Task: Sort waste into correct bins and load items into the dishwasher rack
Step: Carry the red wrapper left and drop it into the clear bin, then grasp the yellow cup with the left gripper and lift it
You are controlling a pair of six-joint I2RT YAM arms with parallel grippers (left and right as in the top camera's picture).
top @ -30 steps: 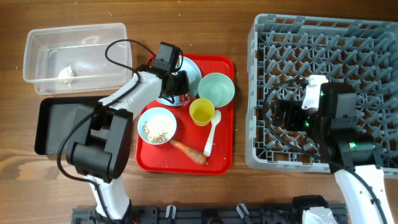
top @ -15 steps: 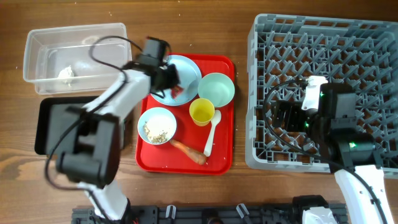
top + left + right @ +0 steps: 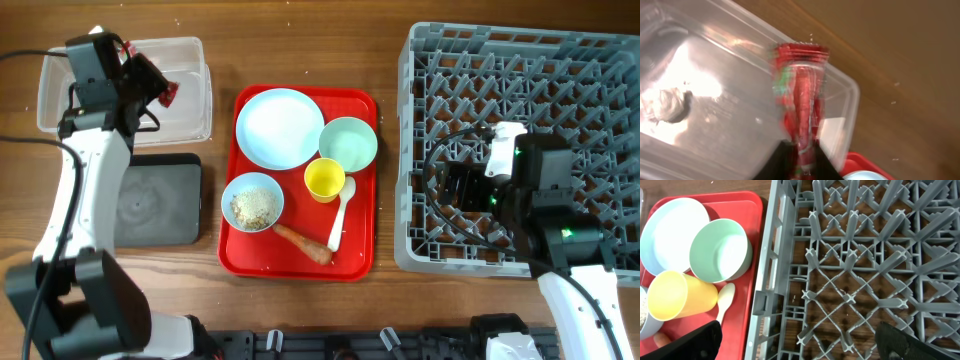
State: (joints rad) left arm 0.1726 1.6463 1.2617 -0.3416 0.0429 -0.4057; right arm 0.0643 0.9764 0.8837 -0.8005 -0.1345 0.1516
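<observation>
My left gripper (image 3: 160, 85) is shut on the small red crinkled wrapper (image 3: 168, 93) and holds it above the right end of the clear tub (image 3: 60, 135). In the left wrist view the wrapper (image 3: 801, 95) stands out from my gripper (image 3: 802, 160) over the tub (image 3: 715, 135), where the white crumpled scrap (image 3: 669, 104) lies. The pale plate (image 3: 277, 128), mint bowl (image 3: 348, 143), yellow cup (image 3: 324, 180), white spoon (image 3: 338, 215), carrot piece (image 3: 303, 243) and light blue bowl (image 3: 252, 202) with rice crumbs sit on the red tray. My right gripper (image 3: 460, 187) is open and empty over the grey rack (image 3: 520, 60).
The shallow black tray (image 3: 155, 200) lies just in front of the clear tub, left of the red serving tray (image 3: 360, 262). The right wrist view shows the rack's pegs (image 3: 850, 280), the mint bowl (image 3: 720, 250) and the yellow cup (image 3: 677, 297).
My left gripper has lifted the red wrapper off the plate and swung left to above the clear tub. The plate is now bare. The right arm has not moved.
</observation>
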